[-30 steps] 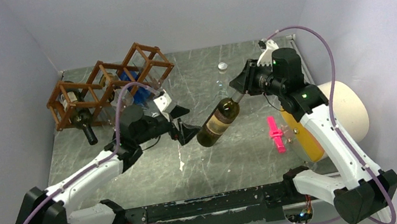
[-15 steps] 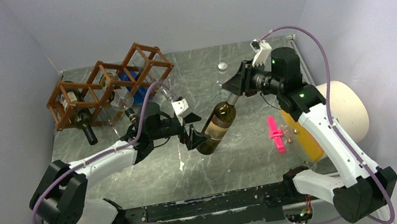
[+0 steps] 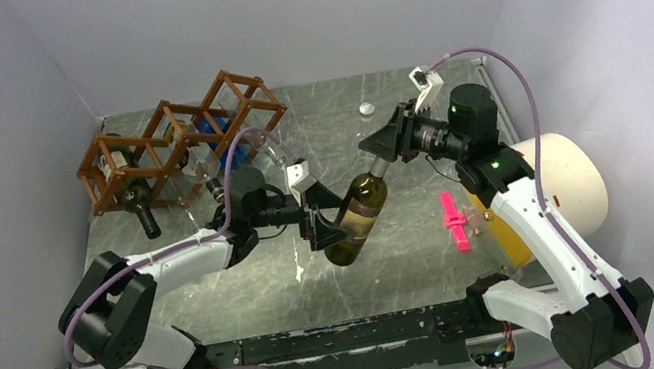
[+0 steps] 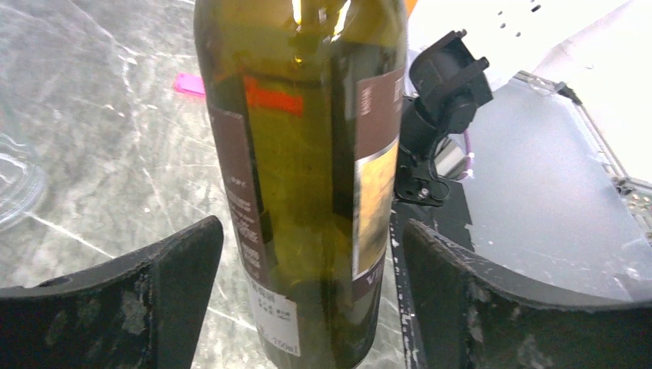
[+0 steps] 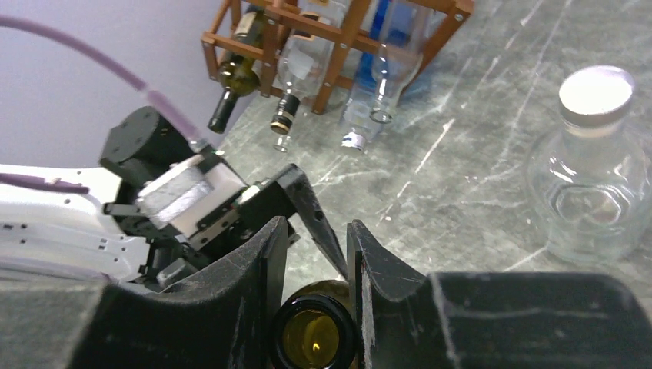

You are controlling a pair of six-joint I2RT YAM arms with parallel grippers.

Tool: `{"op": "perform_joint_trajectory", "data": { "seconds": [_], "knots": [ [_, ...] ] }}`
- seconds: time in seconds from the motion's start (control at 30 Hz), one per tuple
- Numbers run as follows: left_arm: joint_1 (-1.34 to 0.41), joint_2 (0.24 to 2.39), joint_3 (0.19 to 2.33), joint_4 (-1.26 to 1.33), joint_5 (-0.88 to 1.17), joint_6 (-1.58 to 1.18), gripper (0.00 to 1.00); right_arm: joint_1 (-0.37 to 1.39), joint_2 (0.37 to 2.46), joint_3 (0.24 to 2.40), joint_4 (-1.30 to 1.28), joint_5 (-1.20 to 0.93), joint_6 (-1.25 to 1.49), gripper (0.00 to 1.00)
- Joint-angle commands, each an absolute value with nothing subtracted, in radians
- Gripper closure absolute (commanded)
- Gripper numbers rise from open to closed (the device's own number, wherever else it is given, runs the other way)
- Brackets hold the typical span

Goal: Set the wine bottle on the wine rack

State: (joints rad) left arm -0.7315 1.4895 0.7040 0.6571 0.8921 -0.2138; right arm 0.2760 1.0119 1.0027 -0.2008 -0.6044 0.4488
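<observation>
The wine bottle (image 3: 355,212) sits in the middle of the overhead view, over the grey marbled bench (image 3: 398,263). It is tilted, with its neck pointing to the upper right and its base to the lower left. The right tool (image 3: 379,161) is clamped tight on the neck just below the mouth. In the right wrist view, its two dark fingers (image 5: 250,288) press against either side of the open mouth at the bottom centre of the frame.

The left tool (image 3: 325,215) reaches in from the left and straddles the body of the bottle with its jaws spread wide. In the left wrist view the olive-green glass and brown labels fill the centre. One finger (image 4: 173,288) is at the lower left and the other at the lower right, with a clear gap on each side, so this tool has hold of nothing.

The wine rack (image 3: 178,138) stands on the bench in the upper left of the overhead view, well apart from the held bottle. Several bottles already lie in its cells, among them a dark bottle (image 3: 142,213) whose neck pokes out at the front. A clear glass flask (image 5: 590,173) with a pale cap stands at the right of the right wrist view. A pink object (image 3: 454,221) lies on the bench to the right of centre in the overhead view.
</observation>
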Motion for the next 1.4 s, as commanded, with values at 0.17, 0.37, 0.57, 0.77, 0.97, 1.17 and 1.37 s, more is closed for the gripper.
{"op": "perform_joint_trajectory", "data": {
  "seconds": [0.17, 0.37, 0.57, 0.77, 0.97, 1.17, 1.37],
  "knots": [
    [-0.749, 1.549, 0.778, 0.704, 0.960, -0.283, 0.05, 0.279, 0.925, 0.946, -0.003, -0.711, 0.558, 1.00],
    [-0.764, 1.565, 0.759, 0.828, 0.944, -0.411, 0.01, 0.279, 0.909, 0.913, 0.071, -0.750, 0.616, 1.00],
    [-0.777, 1.603, 0.706, 1.071, 0.941, -0.638, 0.01, 0.279, 0.892, 0.883, 0.189, -0.795, 0.663, 1.00],
    [-0.787, 1.614, 0.700, 1.095, 0.927, -0.646, 0.03, 0.279, 0.898, 0.876, 0.280, -0.854, 0.684, 1.00],
    [-0.826, 1.566, 0.745, 0.903, 0.845, -0.486, 0.06, 0.279, 0.912, 0.872, 0.384, -0.912, 0.721, 1.00],
    [-0.850, 1.536, 0.732, 0.946, 0.773, -0.457, 0.35, 0.280, 0.923, 0.854, 0.482, -0.949, 0.771, 1.00],
    [-0.853, 1.512, 0.754, 0.937, 0.721, -0.380, 0.93, 0.279, 0.921, 0.874, 0.408, -0.940, 0.729, 1.00]
  ]
}}
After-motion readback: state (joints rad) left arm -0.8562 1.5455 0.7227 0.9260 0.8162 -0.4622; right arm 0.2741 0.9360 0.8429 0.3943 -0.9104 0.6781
